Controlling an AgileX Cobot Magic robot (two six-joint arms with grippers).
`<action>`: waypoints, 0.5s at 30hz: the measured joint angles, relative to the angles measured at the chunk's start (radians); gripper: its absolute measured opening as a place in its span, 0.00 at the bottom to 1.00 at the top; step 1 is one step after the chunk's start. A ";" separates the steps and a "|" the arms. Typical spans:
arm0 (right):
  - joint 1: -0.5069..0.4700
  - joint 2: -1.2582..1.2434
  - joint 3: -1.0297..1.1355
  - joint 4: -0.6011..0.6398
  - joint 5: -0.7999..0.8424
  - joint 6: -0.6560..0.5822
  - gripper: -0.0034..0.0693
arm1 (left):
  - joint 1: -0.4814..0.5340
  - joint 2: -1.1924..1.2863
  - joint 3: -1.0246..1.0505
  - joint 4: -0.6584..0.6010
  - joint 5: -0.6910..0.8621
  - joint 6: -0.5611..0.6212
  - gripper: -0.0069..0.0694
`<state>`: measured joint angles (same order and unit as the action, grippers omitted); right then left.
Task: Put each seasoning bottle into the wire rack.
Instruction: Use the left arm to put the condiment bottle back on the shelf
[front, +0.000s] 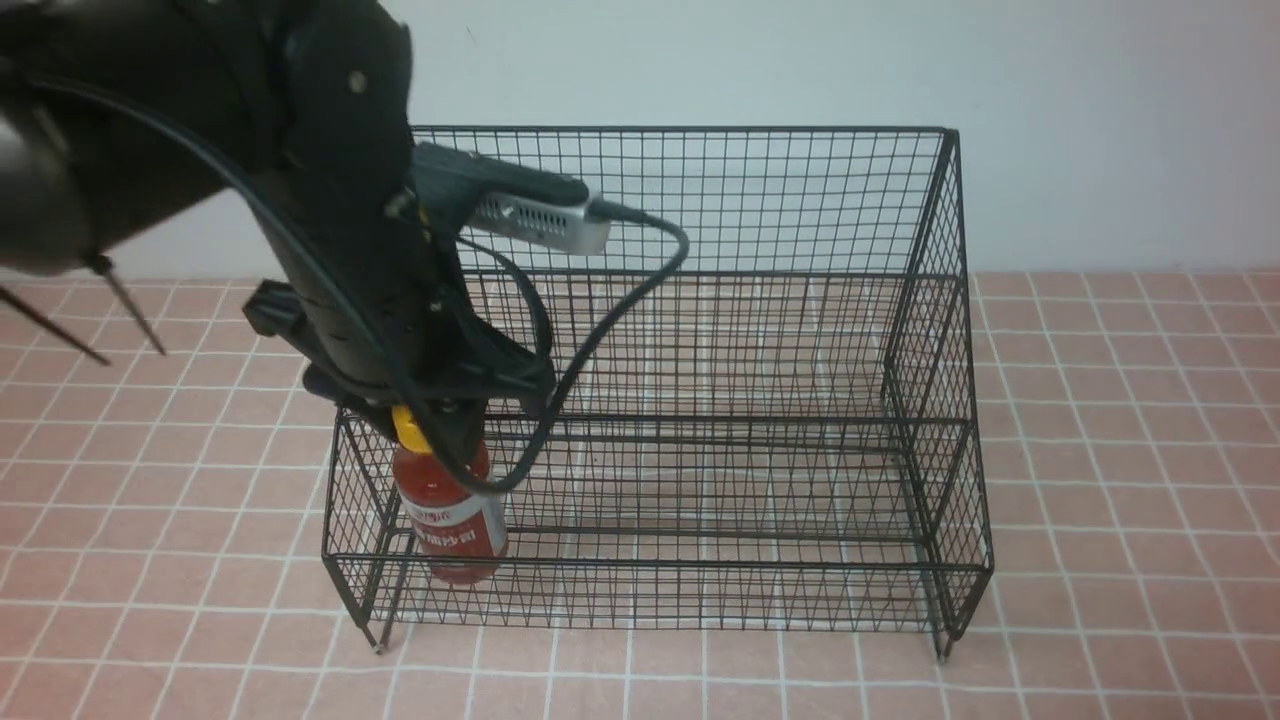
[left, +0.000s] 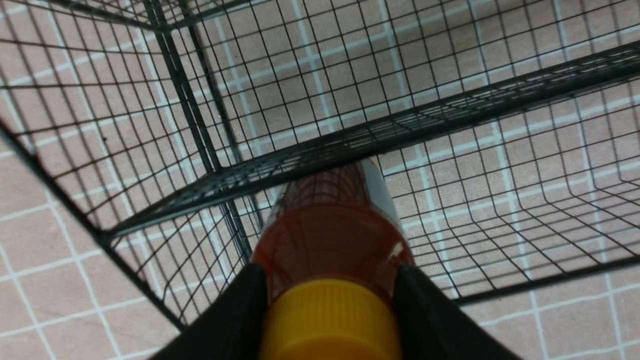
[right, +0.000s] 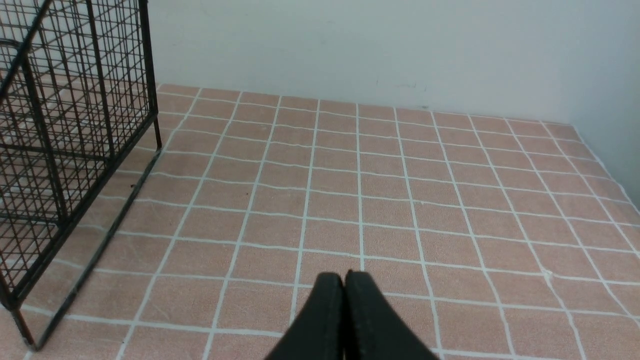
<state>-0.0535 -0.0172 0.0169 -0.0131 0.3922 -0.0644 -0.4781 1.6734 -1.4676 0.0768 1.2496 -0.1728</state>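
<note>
The seasoning bottle (front: 452, 515) holds red sauce and has a yellow cap and a white-and-red label. It stands slightly tilted inside the lowest front tier of the black wire rack (front: 700, 592), at its left end. My left gripper (front: 440, 425) reaches down from above and is shut on the bottle's cap. In the left wrist view both black fingers (left: 235, 310) press against the bottle (left: 330, 225), with the rack's mesh (left: 400, 125) all around. I cannot tell whether the base rests on the mesh. My right gripper (right: 344, 276) is shut on nothing, above the tiles.
The rack stands on a pink tiled surface (front: 1120, 470) against a pale wall (front: 1100, 120). Its right side (right: 75, 100) is at the edge of the right wrist view. A cable (front: 620, 320) from the left wrist camera hangs in front of the rack's left half.
</note>
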 joint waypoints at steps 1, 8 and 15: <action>0.000 0.000 0.000 0.001 0.000 0.000 0.03 | 0.000 0.010 0.000 0.000 -0.001 0.000 0.47; 0.000 0.000 0.000 0.001 0.000 0.018 0.03 | -0.001 0.060 -0.008 0.013 -0.017 0.000 0.49; 0.000 0.000 0.000 0.000 0.000 0.019 0.03 | -0.003 0.063 -0.043 0.066 -0.008 0.000 0.70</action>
<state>-0.0535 -0.0172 0.0169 -0.0130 0.3922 -0.0453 -0.4811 1.7363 -1.5105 0.1429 1.2414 -0.1728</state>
